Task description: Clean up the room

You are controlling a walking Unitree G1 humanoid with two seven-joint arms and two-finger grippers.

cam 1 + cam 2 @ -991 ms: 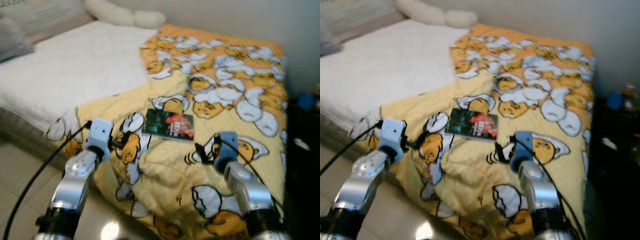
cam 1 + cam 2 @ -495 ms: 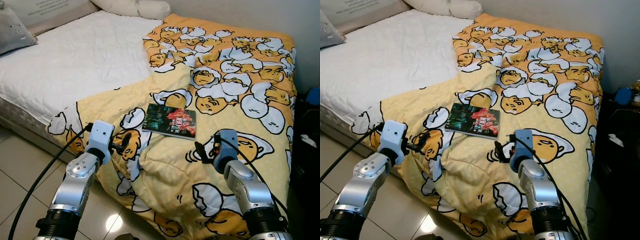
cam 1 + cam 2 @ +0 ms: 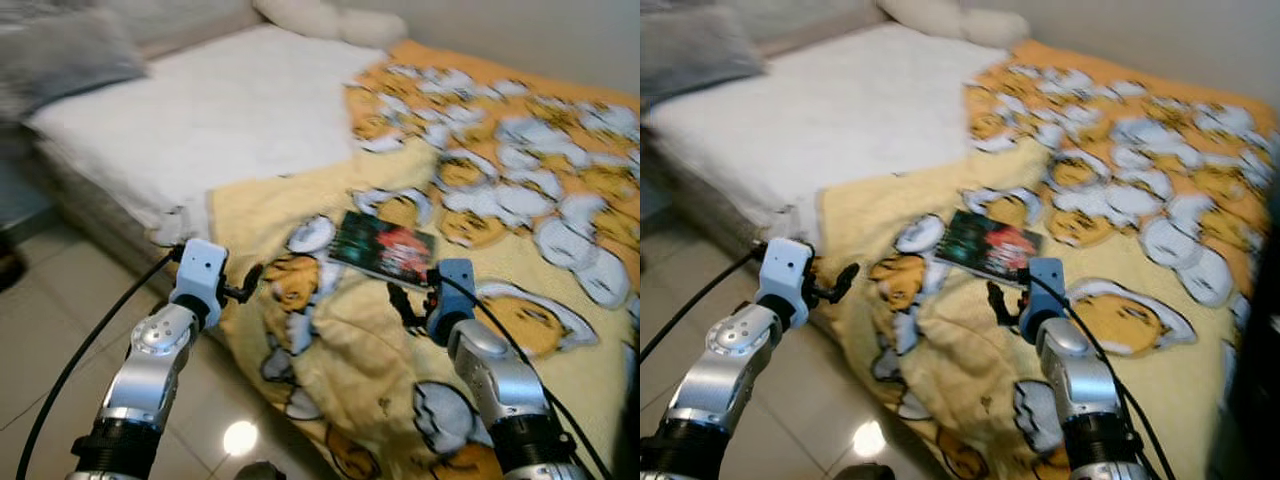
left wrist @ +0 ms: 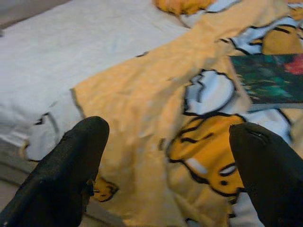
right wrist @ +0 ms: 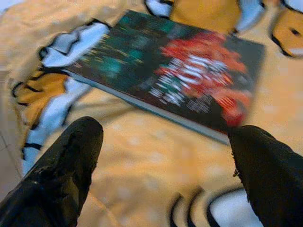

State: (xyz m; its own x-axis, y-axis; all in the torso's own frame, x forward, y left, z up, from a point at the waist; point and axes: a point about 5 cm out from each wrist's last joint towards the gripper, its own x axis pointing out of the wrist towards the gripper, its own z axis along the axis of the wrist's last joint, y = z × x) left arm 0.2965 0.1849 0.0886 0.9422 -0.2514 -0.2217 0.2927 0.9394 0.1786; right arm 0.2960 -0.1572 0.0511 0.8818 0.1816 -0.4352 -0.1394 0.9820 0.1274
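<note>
A dark book with a red and green cover lies flat on the yellow cartoon-egg blanket that hangs over the near corner of the bed. My right gripper hovers open just short of the book's near edge, and the book sits between and beyond its fingertips in the right wrist view. My left gripper is open with nothing in it, held beside the blanket's hanging edge, left of the book. In the left wrist view the blanket lies ahead of the spread fingers.
The bed's bare white mattress stretches to the back left, with a grey pillow and white pillows at its head. Tiled floor lies at the left and below my arms. A black cable trails from my left arm.
The camera has swung left and the picture has blurred, so the bed and book sit further right in view. Both arms have swung left too, grippers still open.
</note>
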